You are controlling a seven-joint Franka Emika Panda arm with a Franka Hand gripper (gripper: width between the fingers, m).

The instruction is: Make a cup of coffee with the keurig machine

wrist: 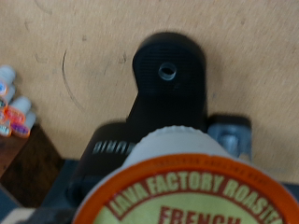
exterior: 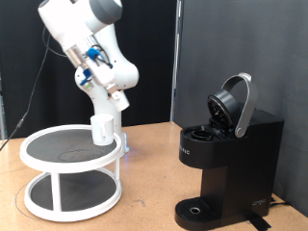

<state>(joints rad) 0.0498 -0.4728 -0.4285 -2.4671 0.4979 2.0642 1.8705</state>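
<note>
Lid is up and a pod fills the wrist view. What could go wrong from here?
No cup shows on the keurig machine's drip base, so a brew would likely spill. The pod is blurred against the wrist camera with no fingers visible, so its grip is unverified; it might slip. The end effector hangs well above the white stand and is unlikely to clip it.

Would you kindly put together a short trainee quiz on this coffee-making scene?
1. True or false: the keurig machine is closed on top.
2. In the exterior view, the end effector is just above: A) the white round stand; B) the machine's drip base; C) a mug.
3. Fill in: the pod close to the wrist camera has an ___ rim.

Key: 1 false, its lid stands open; 2 C; 3 orange.
</note>
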